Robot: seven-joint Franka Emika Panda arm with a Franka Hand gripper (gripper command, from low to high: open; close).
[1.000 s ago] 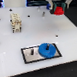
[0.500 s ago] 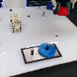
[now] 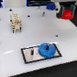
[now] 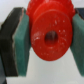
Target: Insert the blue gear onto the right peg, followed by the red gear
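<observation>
Between the jaws, clamped tight, sits the red gear (image 4: pixel 49 35), glossy, round, with a dark centre hole.

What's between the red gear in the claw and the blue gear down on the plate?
Nothing: in the exterior view, only bare white table separates the red gear, held in the gripper, from the blue gear.

The small bright red round gear (image 3: pixel 66 12) sits fully in view near the exterior view's top edge, the gripper (image 3: pixel 67 9) above it mostly out of frame. The thin dark upright right peg pokes up through the wide bright blue round gear (image 3: pixel 47 49).
</observation>
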